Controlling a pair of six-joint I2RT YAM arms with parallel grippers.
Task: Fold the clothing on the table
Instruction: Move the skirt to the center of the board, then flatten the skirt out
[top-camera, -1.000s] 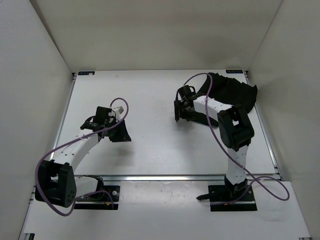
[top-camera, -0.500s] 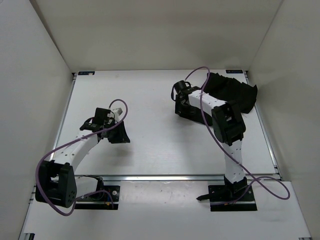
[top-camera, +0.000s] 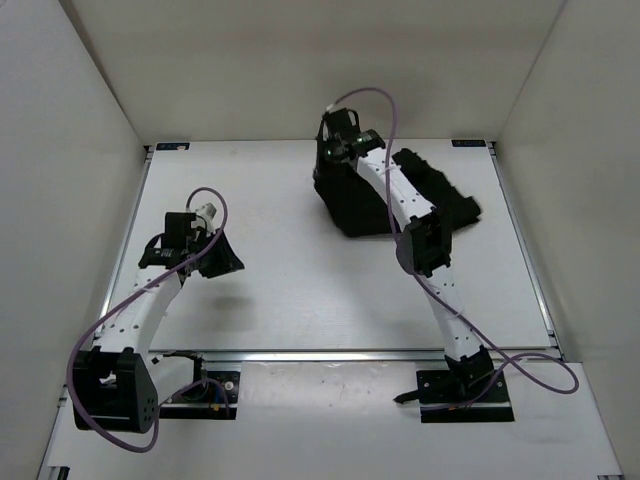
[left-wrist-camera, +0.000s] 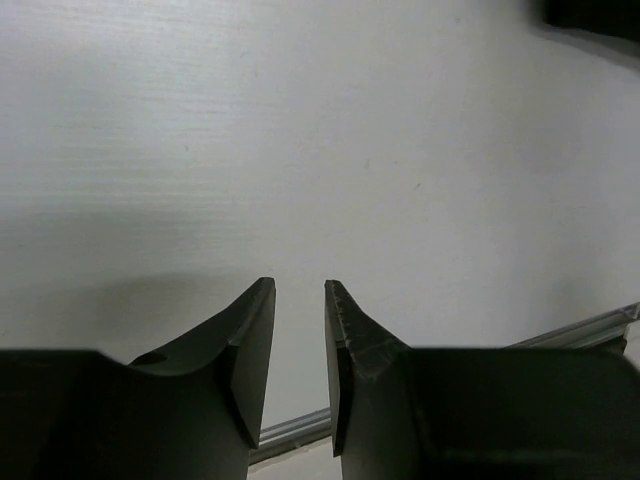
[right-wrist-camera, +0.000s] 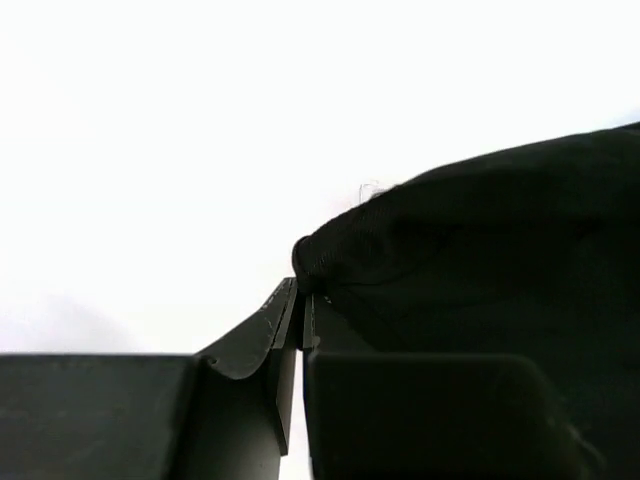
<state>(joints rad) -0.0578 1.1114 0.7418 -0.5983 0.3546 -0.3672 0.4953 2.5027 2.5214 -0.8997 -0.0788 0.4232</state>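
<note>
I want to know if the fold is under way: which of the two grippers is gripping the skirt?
The right gripper: its jaws are pinched shut on an edge of the black skirt. The left gripper hangs over the table, holding nothing.

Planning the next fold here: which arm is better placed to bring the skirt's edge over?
Right. The right arm has its jaws shut on the edge of the skirt. The left arm hangs over bare table, jaws apart and empty, well clear of the fabric.

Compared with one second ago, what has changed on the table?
The right gripper closed its jaws on the clothing and dragged it from the far right corner toward the far middle. The left gripper shifted slightly left; its jaws remain partly open and empty.
</note>
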